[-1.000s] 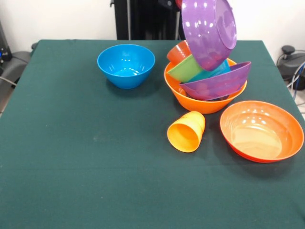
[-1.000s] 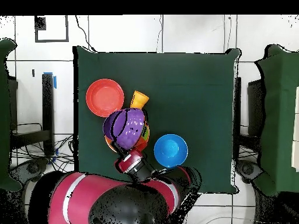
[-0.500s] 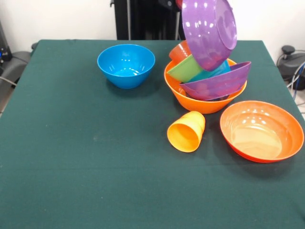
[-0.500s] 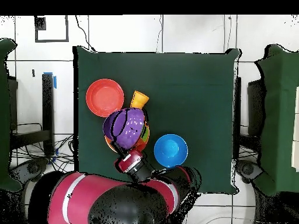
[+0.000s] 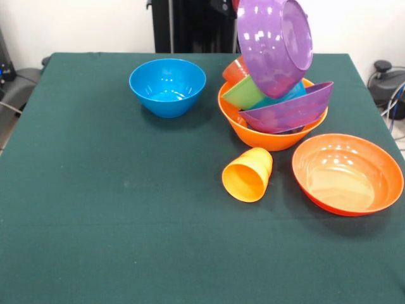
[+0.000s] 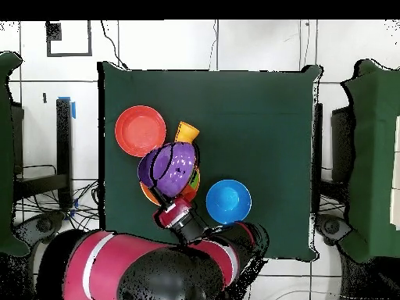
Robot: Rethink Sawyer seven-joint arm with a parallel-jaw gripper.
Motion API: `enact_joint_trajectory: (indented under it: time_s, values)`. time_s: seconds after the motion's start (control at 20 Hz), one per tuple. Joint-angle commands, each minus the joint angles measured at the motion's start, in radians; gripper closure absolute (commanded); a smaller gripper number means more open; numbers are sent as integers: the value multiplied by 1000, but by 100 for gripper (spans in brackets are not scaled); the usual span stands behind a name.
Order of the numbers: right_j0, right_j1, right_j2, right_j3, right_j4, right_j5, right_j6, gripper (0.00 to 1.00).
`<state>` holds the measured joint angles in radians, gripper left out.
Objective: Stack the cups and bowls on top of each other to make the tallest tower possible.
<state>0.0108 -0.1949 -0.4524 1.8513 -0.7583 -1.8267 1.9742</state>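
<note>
- Green cloth (image 5: 114, 215) over the table, smooth, reaching the picture's lower edge in the front view.
- White wall (image 5: 76, 25) behind the table.
- Black post (image 5: 190, 25) upright against that wall.
- Dark gear with cables (image 5: 387, 82) past the cloth's right edge, front view.
- White tiled floor (image 6: 258, 43) with dark seams around the table, overhead.
- Black square outline (image 6: 69, 39) on the floor near the top left corner.
- Blue tape (image 6: 72, 108) just beside the cloth's left edge.
</note>
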Motion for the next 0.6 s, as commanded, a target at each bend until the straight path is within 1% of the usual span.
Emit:
enact_joint_trajectory:
  time_s: [0.05, 0.15, 0.35, 0.6]
  values:
    - [22, 9, 75, -119, 54, 220, 50, 100]
    - [25, 8, 72, -119, 54, 231, 49, 100]
    - [19, 8, 81, -118, 57, 209, 44, 100]
    - [21, 9, 84, -120, 61, 208, 45, 100]
